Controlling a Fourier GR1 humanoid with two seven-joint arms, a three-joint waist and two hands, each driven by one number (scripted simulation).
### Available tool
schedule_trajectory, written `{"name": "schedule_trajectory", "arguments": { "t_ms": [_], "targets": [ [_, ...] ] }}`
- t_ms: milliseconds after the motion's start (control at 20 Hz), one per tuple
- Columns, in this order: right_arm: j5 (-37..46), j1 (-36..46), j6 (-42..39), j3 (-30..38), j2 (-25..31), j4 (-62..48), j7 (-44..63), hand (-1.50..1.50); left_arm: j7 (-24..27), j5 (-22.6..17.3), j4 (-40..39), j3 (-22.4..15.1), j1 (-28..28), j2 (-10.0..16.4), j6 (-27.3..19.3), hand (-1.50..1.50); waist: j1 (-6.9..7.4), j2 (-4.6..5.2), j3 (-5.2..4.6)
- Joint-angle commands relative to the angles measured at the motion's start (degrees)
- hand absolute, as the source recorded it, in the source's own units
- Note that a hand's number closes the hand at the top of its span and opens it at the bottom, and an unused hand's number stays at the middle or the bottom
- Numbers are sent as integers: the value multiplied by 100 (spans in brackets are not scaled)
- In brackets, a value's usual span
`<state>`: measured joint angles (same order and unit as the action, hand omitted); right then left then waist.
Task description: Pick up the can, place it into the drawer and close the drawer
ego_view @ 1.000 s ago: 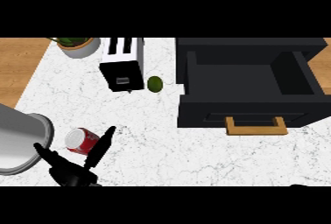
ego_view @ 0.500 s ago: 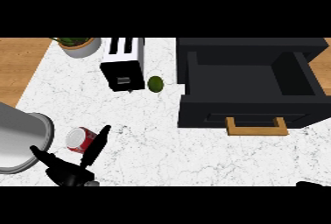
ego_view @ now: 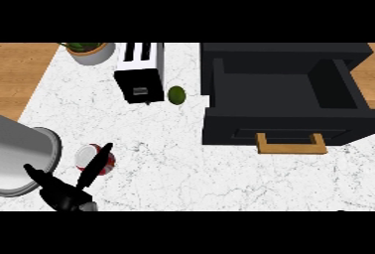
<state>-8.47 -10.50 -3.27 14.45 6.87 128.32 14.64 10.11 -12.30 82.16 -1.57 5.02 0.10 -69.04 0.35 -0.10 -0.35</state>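
The can [ego_view: 96, 157], red with a pale top, stands on the white marble counter at the lower left. My left hand [ego_view: 67, 195] comes in from the lower edge just below it. Its fingers are straight and spread: one long finger [ego_view: 92, 165] lies across the can's front, and another points left toward the large grey cylinder [ego_view: 22, 158]. No finger curls round the can. The black drawer [ego_view: 219, 89] stands pulled open at the upper right, its inside bare, with a wooden handle [ego_view: 290, 144] on its front. My right hand does not show.
A black and white toaster [ego_view: 141, 74] stands at the top centre, with a small green fruit [ego_view: 176, 95] between it and the drawer. A potted plant [ego_view: 89, 49] sits at the top left. Wooden surfaces border the marble on the left and right.
My left hand has drifted a little to the left and down, its long finger now lying over the can. The can and drawer have not moved.
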Motion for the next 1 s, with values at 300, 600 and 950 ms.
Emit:
{"name": "schedule_trajectory", "arguments": {
  "t_ms": [300,600,950],
  "targets": [
    [206,88,-2,-187,-132,24,-60,-150,2693,-2032,-2186,1132,-689,-10,2426,-150,-69,19,21],
    [-240,366,-64,424,228,-8,300,-150,3646,-2379,-3359,1371,-1157,-9,3493,150,-75,16,29],
    [162,652,22,184,129,-253,194,-150,3525,-2006,-4264,1263,-2127,335,4117,150,-87,31,29]
  ]
}}
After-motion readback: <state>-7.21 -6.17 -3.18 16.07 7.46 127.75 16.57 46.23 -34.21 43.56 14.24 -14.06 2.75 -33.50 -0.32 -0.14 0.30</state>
